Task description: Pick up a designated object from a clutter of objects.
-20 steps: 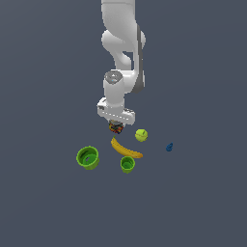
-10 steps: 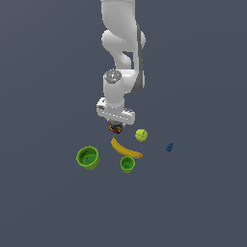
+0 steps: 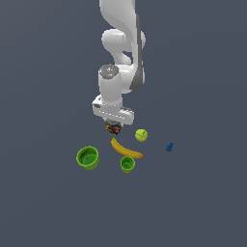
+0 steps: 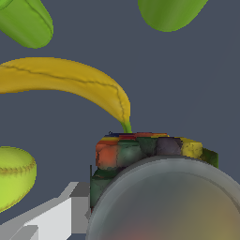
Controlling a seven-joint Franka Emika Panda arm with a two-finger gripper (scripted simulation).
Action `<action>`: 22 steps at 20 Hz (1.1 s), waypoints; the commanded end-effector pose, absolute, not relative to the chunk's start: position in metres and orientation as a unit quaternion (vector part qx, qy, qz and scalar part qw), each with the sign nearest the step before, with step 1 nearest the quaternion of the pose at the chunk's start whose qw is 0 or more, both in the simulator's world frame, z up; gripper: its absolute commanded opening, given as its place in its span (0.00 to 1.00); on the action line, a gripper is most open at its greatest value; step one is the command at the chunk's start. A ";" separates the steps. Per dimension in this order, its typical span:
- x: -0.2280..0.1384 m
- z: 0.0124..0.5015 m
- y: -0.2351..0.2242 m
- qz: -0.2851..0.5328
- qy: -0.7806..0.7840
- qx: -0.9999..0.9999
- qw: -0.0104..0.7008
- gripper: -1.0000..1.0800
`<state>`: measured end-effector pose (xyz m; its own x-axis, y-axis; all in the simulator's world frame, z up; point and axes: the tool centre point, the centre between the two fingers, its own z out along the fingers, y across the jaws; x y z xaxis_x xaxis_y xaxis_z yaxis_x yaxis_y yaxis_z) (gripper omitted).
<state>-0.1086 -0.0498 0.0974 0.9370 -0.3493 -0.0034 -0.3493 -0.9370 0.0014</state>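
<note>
A slip is judged the main risk: the designated object (image 3: pixel 113 128) is seen right under the pincer (image 3: pixel 114 126), but whether the pincer is spread or pinched on it cannot be told, the fingers being hidden in the exterior view and only one pale finger (image 4: pixel 47 215) being glimpsed beside the item in the wrist view. The banana (image 3: pixel 125 148) is seen just below, its stem nearly against the item, so it may be knocked; the ball (image 3: pixel 141 135) is near on one side, the two green cups (image 3: pixel 88 157) further off. The arm (image 3: pixel 120 58) is held near vertical, wrist pointed straight down.
</note>
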 end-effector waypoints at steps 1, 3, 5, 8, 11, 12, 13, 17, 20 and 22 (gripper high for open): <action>-0.097 0.113 -0.054 0.000 -0.178 0.984 0.000 0.00; -0.086 0.126 -0.057 0.000 -0.178 0.984 0.000 0.00; -0.075 0.140 -0.061 0.000 -0.178 0.984 0.000 0.00; -0.057 0.163 -0.067 0.000 -0.178 0.984 0.000 0.00; -0.039 0.185 -0.073 0.000 -0.178 0.984 0.000 0.00; -0.033 0.193 -0.075 0.000 -0.178 0.984 0.000 0.00; -0.027 0.200 -0.077 0.000 -0.178 0.984 0.000 0.00; -0.005 0.227 -0.084 0.000 -0.178 0.984 0.000 0.00; 0.011 0.245 -0.089 0.000 -0.178 0.984 0.000 0.00; 0.021 0.257 -0.092 0.000 -0.178 0.984 0.000 0.00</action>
<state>0.0129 -0.0895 0.2462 0.9369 -0.3496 -0.0030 -0.3496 -0.9369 0.0014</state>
